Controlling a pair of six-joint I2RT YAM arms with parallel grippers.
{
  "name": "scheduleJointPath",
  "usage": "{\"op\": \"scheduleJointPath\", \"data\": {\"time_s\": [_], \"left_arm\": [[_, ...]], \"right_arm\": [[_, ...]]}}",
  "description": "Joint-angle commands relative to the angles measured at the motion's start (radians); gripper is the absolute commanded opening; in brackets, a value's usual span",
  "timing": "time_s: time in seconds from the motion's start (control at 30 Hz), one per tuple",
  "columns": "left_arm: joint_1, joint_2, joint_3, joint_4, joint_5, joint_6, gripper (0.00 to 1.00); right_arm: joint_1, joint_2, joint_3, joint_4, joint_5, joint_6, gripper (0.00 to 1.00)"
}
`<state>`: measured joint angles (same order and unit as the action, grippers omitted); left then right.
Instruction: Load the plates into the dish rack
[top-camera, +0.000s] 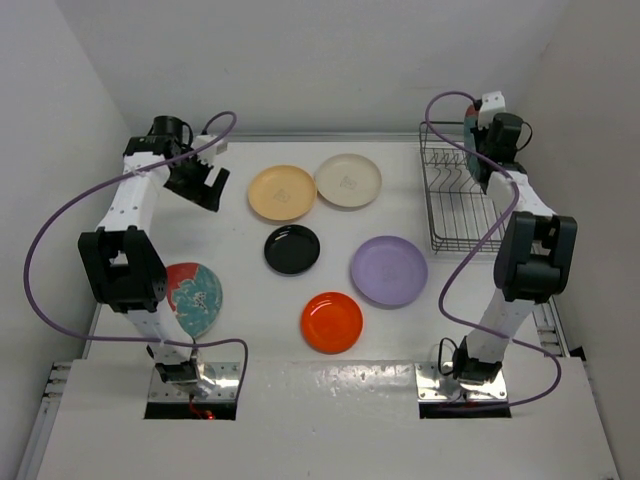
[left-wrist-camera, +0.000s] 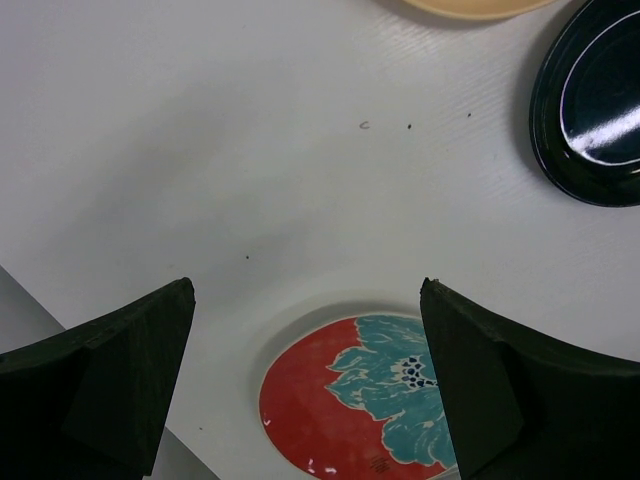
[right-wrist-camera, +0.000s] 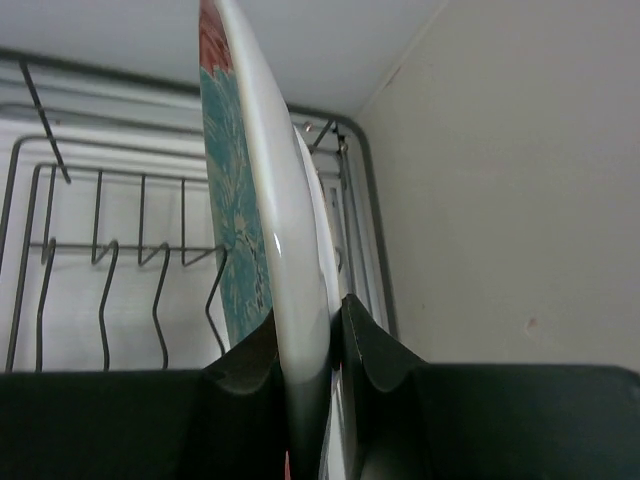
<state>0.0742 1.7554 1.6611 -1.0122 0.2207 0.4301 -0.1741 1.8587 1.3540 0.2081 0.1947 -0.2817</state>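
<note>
Standing on edge between the clenched fingers of the right gripper, one red plate with teal floral pattern is held upright at the far right corner of the single dish rack. Whether its lower edge rests among the prongs cannot be told. That leaves six of the seven plates lying flat on the white table, all to the left of the rack. The lilac plate lies nearest, just beside the rack's near left corner. The cream plate sits left of the rack's far half, edge to edge with the yellow-orange plate. The smaller black plate and the orange-red plate lie farther from the rack. The second red floral plate lies farthest, partly hidden under the left arm. The left gripper hovers well apart from the rack, jaws spread wide and grasping nothing.
</note>
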Motion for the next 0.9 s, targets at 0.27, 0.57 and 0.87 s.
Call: {"op": "scheduleJointPath", "data": {"time_s": [0.27, 0.57, 0.87], "left_arm": [[0.015, 0.05, 0.026, -0.017, 0.038, 0.015, 1.0], [0.024, 0.059, 0.035, -0.026, 0.026, 0.015, 1.0], [0.024, 0.059, 0.026, -0.046, 0.017, 0.045, 1.0]], "right_arm": [[-0.041, -0.092, 0.209, 0.309, 0.012, -0.019, 0.0], [-0.057, -0.055, 0.1, 0.319, 0.035, -0.095, 0.0], [-0.073, -0.03, 0.05, 0.274, 0.022, 0.005, 0.0]]}}
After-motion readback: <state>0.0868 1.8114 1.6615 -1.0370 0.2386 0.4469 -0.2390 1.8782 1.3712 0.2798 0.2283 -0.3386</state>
